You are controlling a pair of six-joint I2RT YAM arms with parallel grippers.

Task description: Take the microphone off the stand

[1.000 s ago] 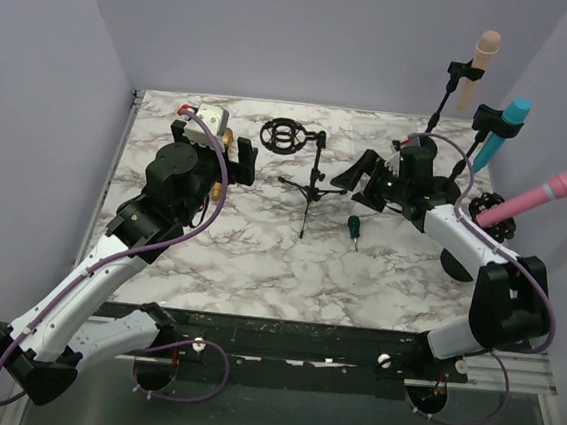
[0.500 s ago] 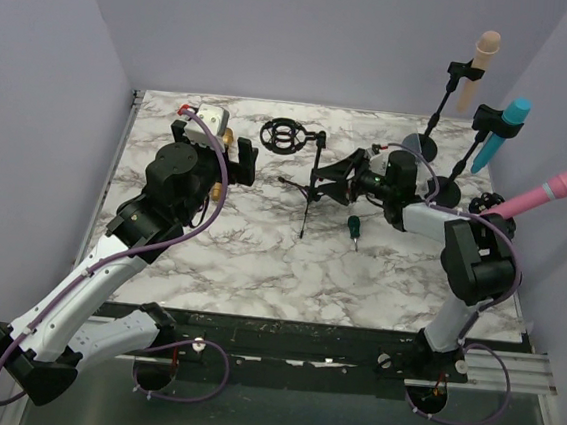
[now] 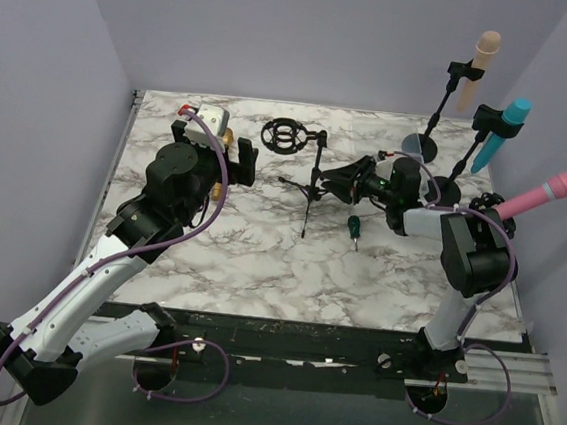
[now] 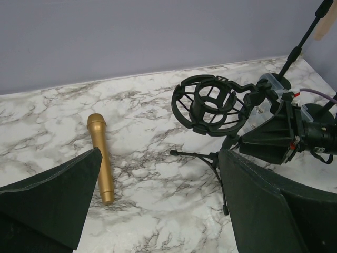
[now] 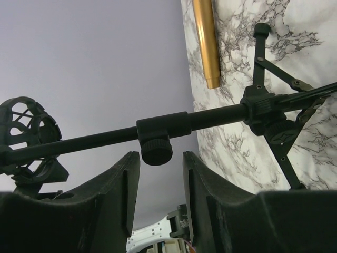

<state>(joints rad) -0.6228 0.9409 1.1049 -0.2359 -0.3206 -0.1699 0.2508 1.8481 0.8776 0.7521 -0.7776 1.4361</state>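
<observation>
The gold microphone (image 4: 100, 158) lies flat on the marble table, apart from the stand, and also shows in the right wrist view (image 5: 205, 42). The black tripod stand (image 3: 315, 170) holds up an empty ring-shaped shock mount (image 4: 210, 105) at the end of its pole (image 5: 210, 118). My right gripper (image 5: 159, 158) is at that pole, jaws partly narrowed on either side of the clamp knob (image 5: 156, 150), with a gap showing on each side. My left gripper (image 4: 158, 158) hangs wide open above the table between the microphone and the stand, holding nothing.
Three more stands line the back right, carrying a tan mic (image 3: 487, 51), a teal mic (image 3: 514, 114) and a pink mic (image 3: 557, 187). A small green-handled tool (image 3: 353, 227) lies just in front of the tripod. Walls close in on the left, back and right.
My right gripper moved slightly left from just beside the tripod's pole to the pole itself, turning as it went, and its jaws narrowed around the knob. The left arm has not moved.
</observation>
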